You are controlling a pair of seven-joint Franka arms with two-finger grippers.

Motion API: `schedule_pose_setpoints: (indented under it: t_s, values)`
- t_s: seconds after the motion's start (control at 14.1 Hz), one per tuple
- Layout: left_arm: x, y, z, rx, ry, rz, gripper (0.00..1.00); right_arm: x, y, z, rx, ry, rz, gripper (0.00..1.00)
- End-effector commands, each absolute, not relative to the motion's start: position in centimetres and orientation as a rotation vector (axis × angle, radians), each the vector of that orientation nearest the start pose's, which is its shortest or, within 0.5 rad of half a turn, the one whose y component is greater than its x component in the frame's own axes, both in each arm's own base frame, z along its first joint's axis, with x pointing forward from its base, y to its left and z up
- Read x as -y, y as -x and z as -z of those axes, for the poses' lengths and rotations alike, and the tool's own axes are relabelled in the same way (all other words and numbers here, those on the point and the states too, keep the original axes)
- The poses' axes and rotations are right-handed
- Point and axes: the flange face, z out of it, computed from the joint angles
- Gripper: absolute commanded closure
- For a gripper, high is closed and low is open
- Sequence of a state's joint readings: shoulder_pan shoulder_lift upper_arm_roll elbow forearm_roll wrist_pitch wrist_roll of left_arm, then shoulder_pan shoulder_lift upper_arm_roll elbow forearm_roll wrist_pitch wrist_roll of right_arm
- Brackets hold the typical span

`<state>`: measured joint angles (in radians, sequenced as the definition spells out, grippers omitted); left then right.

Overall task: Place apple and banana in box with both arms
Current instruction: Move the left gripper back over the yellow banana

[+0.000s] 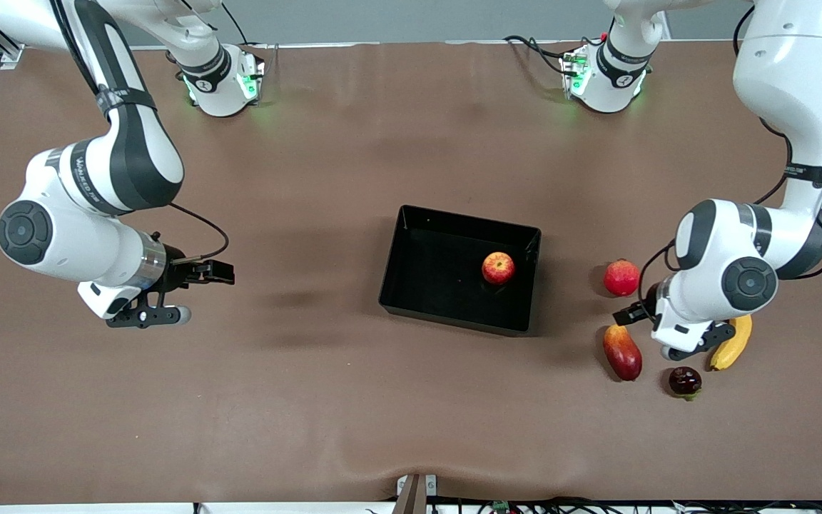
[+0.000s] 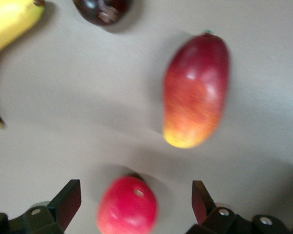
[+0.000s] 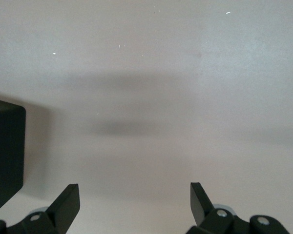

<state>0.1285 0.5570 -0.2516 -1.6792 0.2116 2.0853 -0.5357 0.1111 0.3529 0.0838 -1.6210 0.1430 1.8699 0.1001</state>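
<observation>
**Status: apple in box, banana on table**

I read the front view from its left edge to its right.

1. Left of frame: the right gripper hangs over bare table, empty. My right wrist view shows its fingers spread wide, with one corner of the box at that picture's edge.

2. Centre of frame: the box sits on the table. The apple rests on its floor, close to the wall at the left arm's end (stem dimple faintly visible).

3. Right of frame: a fruit cluster lies at the left arm's end of the table. The round red fruit is highest in frame. The mango lies below it, nearer the camera. The dark fruit is lowest, in the lower right. The banana lies farthest right, partly covered by the left arm's wrist.

4. The left gripper is over the table within this cluster, between the round red fruit and the mango. In my left wrist view its fingers are spread apart, holding nothing. That view shows the round red fruit between them, and also the mango, the banana and the dark fruit.
</observation>
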Motion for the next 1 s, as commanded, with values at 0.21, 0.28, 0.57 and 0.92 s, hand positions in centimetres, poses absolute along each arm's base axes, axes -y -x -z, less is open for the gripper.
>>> schedule_pose_setpoints:
  t_s: [0.21, 0.28, 0.57, 0.92]
  values:
    - [-7.9, -66.1, -25.3, 0.034, 3.083, -0.127, 0.00, -12.6, -62.0, -44.3, 0.083, 2.998, -0.170, 0.00]
    - [-9.9, -66.1, -24.3, -0.089, 3.070, -0.119, 0.00, -11.9, -61.9, -44.9, 0.069, 2.998, -0.171, 0.00]
    - [-15.9, -65.6, -20.9, -0.338, 2.976, -0.054, 0.00, -11.4, -61.2, -46.8, 0.069, 3.002, -0.172, 0.00]
    - [-19.3, -65.2, -18.2, -0.483, 2.974, -0.027, 0.00, -11.4, -61.1, -47.5, 0.072, 3.004, -0.161, 0.00]
